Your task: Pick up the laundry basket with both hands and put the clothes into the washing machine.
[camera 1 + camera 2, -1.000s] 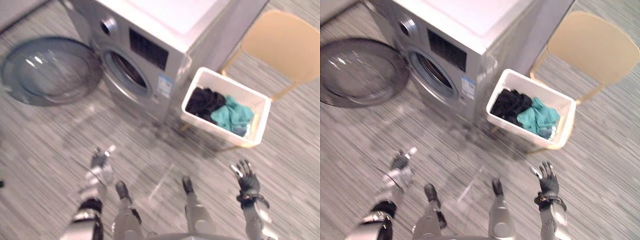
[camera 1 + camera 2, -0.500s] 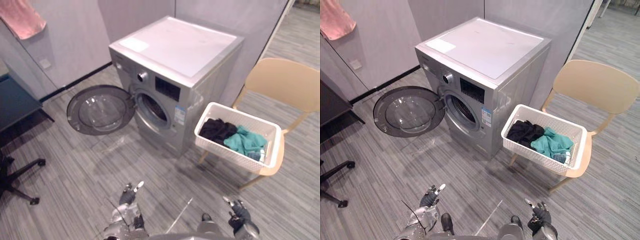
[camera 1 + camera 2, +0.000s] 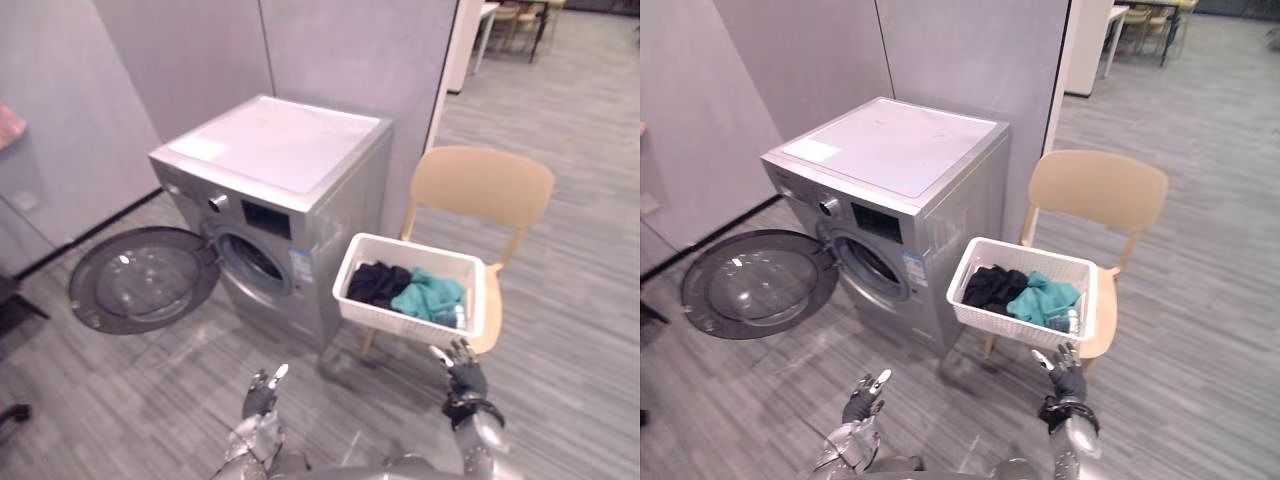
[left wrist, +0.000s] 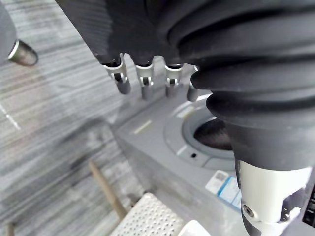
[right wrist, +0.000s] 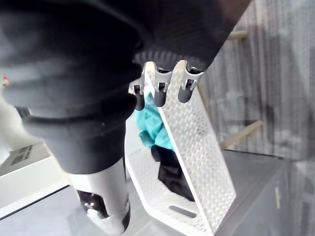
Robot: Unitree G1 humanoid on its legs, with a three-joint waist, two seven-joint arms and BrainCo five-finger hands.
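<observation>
A white perforated laundry basket [image 3: 400, 322] rests on the seat of a tan wooden chair [image 3: 482, 188], right of the silver washing machine [image 3: 300, 190]. It holds black clothes [image 3: 378, 283] and teal clothes [image 3: 428, 297]. The machine's round door [image 3: 140, 285] hangs open to the left, baring the drum opening [image 3: 250, 262]. My right hand [image 3: 462, 378] is open, just below the basket's near right corner and apart from it. Well above the floor in front of the machine, my left hand [image 3: 262, 393] is open and empty. The right wrist view looks past my fingers [image 5: 157, 93] at the basket wall [image 5: 197, 162].
Grey partition walls [image 3: 330, 50] stand behind the machine. Striped grey floor [image 3: 580, 300] stretches right of the chair and in front of the machine. Tables and chairs [image 3: 520, 20] stand far off at the back right.
The camera has swung, shifting the whole scene: machine and basket now sit left of where they were. My right hand shows higher, close under the basket's near corner.
</observation>
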